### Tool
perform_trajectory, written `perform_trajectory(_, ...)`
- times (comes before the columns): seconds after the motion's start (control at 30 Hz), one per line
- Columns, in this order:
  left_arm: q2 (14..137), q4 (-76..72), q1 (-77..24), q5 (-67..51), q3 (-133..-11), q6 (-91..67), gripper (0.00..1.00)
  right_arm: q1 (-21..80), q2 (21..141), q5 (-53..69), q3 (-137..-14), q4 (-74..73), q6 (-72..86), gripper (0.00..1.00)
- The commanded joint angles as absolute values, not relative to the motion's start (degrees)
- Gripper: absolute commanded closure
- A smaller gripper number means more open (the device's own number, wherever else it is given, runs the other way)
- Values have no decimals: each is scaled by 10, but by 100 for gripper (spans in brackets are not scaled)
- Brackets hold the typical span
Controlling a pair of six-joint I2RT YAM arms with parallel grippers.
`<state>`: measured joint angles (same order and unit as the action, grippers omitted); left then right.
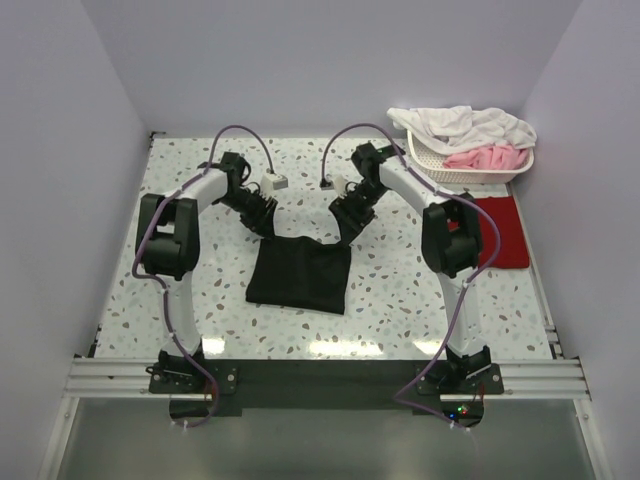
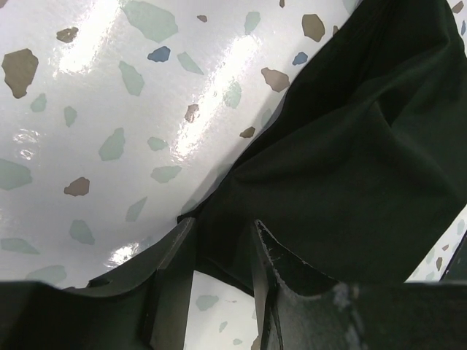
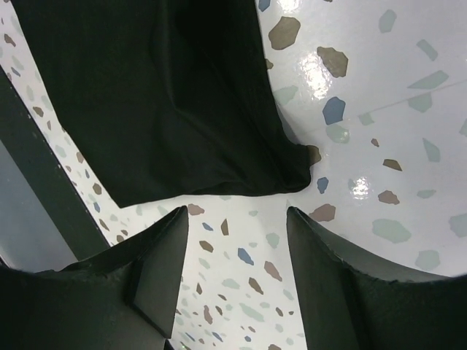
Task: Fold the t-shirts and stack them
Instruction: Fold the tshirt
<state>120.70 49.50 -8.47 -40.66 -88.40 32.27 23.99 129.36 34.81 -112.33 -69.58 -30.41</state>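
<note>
From where I stand, the black t-shirt (image 1: pixel 298 278) lies in a rough square at the middle of the worktop (image 1: pixel 400 300), a little nearer the near edge. The dark red t-shirt (image 1: pixel 505 228) sits folded against the right edge, just short of the basket (image 1: pixel 523 167) in the far right corner.

Both arms reach down to the black shirt's far edge, one at each corner. The right gripper (image 3: pixel 239 211) has its jaws wide apart, with bare terrazzo between them and the cloth corner just beyond the tips. The left gripper (image 2: pixel 222 222) is much narrower. Dark cloth runs across the gap at its tips, but I cannot tell whether it is pinched.

I'd judge the job here is taking both far corners for another fold. The right should slide under its corner before closing, catch every layer, and both should lift level, so the fold lands square
</note>
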Motion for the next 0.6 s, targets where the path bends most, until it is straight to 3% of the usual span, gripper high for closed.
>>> perform_trajectory(0.0, 1208, 507, -79, -409, -897, 316, 60, 238, 1295, 367, -1117, -686, -303, 41)
perform_trajectory(0.57, 1203, 490, -63, -397, -873, 297, 63, 248, 1319, 332, -1107, -643, -288, 54)
